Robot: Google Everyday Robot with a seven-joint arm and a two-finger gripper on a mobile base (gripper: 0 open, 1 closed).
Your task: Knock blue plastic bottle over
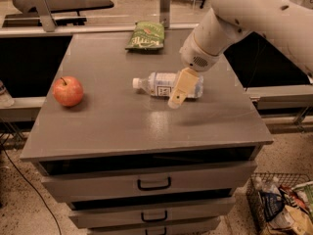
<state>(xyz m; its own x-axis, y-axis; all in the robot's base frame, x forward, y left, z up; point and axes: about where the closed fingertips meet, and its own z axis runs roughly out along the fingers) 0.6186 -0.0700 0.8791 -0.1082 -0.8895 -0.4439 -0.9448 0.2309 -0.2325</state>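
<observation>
One camera looks down from in front of the grey metal drawer cabinet (122,126), fairly close, facing its far edge. The tan gripper (177,94) on the white arm (254,13) hangs right of centre, apparently against the clear bluish plastic bottle (159,83).
</observation>
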